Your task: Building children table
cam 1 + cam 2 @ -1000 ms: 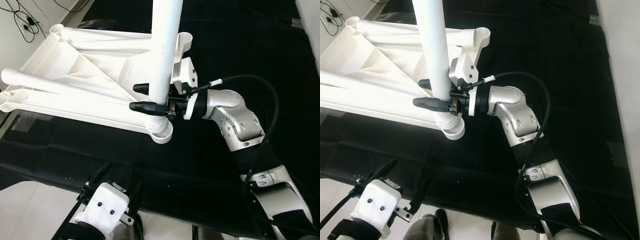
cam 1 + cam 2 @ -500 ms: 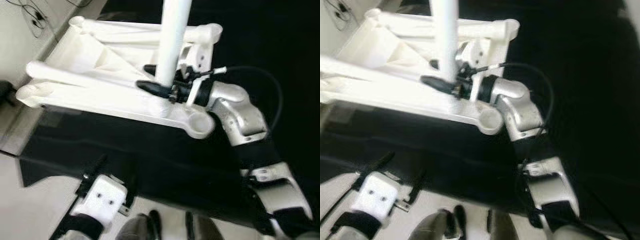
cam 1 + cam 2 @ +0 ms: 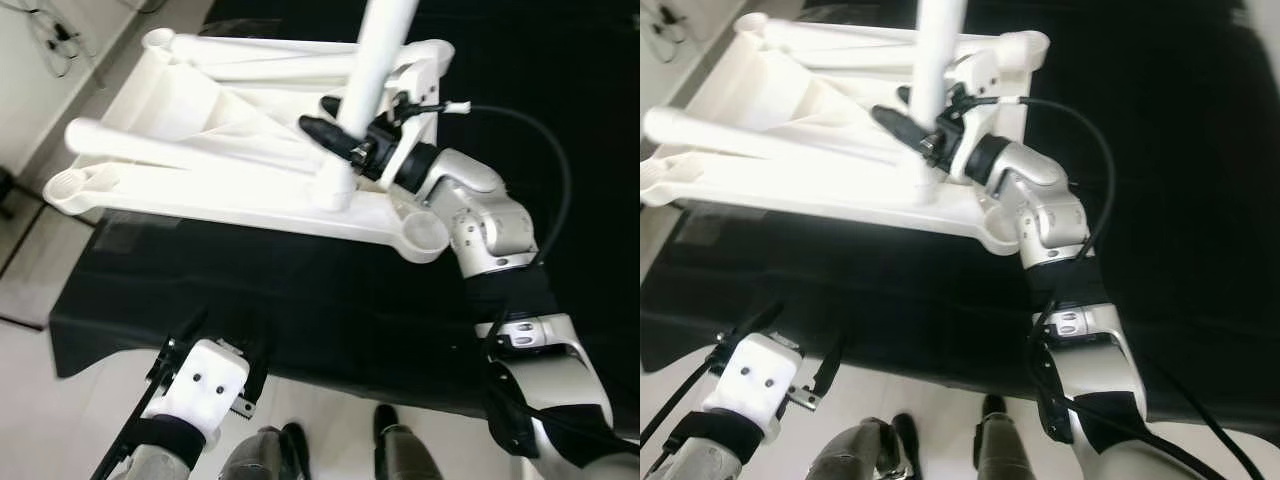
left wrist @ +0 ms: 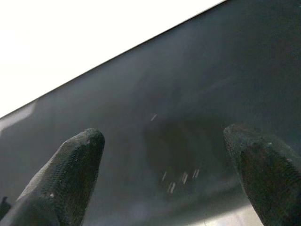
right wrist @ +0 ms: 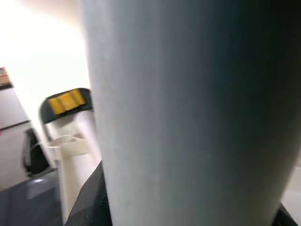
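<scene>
- Now clamped on the white table leg (image 3: 372,75): right gripper (image 3: 345,135), black fingers pinching the tube from both sides just above its lower end.
- Stood nearly upright, the leg, foot held over the upturned tabletop (image 3: 210,150) at about 5 o'clock of the panel, beside the open corner socket (image 3: 425,232) rather than in it.
- Shifted since a second ago: foot then sat at that near corner socket; now lifted clear and moving further inward.
- Likely means re-seating or realigning, so this leg not yet fixed.
- Lying loose across the tabletop toward 9 o'clock, another leg (image 3: 150,140).
- Under it all, a black mat (image 3: 330,310).
- Low at 7 o'clock, left gripper (image 4: 162,174), fingers spread wide, holding nothing.
</scene>
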Robot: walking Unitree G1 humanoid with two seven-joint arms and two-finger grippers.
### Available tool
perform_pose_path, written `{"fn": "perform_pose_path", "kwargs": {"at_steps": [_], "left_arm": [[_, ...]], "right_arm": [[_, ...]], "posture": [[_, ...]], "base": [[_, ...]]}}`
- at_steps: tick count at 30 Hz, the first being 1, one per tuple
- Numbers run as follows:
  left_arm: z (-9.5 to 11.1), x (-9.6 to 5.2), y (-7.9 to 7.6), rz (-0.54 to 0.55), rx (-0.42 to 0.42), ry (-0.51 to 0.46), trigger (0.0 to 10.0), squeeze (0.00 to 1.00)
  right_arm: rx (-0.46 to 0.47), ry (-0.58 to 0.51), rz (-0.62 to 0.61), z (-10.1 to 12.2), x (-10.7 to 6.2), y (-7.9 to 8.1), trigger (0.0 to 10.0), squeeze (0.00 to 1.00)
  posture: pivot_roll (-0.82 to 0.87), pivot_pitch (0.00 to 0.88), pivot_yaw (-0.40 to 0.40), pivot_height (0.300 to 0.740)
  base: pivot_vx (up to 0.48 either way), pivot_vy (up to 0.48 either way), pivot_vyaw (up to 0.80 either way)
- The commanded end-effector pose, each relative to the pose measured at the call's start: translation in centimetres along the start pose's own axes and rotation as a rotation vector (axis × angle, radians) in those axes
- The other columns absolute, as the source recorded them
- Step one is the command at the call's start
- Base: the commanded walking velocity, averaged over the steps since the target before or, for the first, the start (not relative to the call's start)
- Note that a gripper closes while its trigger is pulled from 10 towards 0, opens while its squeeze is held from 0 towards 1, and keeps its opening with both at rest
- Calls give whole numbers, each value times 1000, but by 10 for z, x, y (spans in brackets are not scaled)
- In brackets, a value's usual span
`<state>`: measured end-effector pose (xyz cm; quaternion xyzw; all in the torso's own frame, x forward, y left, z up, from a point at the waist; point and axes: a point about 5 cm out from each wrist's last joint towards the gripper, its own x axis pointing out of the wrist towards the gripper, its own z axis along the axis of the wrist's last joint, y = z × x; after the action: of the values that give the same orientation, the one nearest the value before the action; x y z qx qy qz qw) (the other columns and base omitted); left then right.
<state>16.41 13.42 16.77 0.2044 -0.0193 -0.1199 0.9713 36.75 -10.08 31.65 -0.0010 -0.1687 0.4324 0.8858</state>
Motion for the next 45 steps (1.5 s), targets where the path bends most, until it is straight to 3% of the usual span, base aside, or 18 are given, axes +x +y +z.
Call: {"fn": "perform_pose_path", "kwargs": {"at_steps": [1,5,8,16,17,19,25,28,34,45], "left_arm": [[-8,-1,-3,-9,10,36,10000,0],[-8,0,-3,-8,16,35,10000,0],[-9,0,-3,-5,19,33,10000,0],[-9,0,-4,-7,17,27,10000,0],[-8,0,-5,-8,19,24,10000,0],[-8,0,-5,-9,20,22,10000,0],[-8,0,-5,-9,20,22,10000,0],[-8,0,-5,-17,28,21,10000,0],[-8,-1,-6,-24,33,22,10000,0],[-6,-5,-7,-31,32,21,10000,0]], "right_arm": [[-5,-22,14,4,2,1,10000,0],[-12,-39,21,9,1,-1,10000,0],[-26,-73,122,18,-4,2,10000,0],[-28,-71,254,24,-21,0,10000,0],[-48,-42,371,20,-32,6,10000,0],[-46,-23,432,18,-39,10,10000,0],[-37,-18,443,18,-40,10,10000,0],[-105,102,463,-2,-43,13,10000,0],[-150,216,436,-19,-41,14,10000,0],[-155,284,364,-30,-35,9,10000,0]], "posture": [[75,309,38,740],[75,306,37,740],[79,303,35,740],[82,301,35,740],[82,300,35,740],[84,300,37,740],[84,300,37,740],[85,298,48,740],[84,305,51,740],[85,319,46,740]], "base": [[0,0,-800],[0,0,-600],[0,0,0],[0,0,0],[0,0,0],[0,0,0],[0,0,0],[0,0,0],[0,0,0],[0,0,0]]}}
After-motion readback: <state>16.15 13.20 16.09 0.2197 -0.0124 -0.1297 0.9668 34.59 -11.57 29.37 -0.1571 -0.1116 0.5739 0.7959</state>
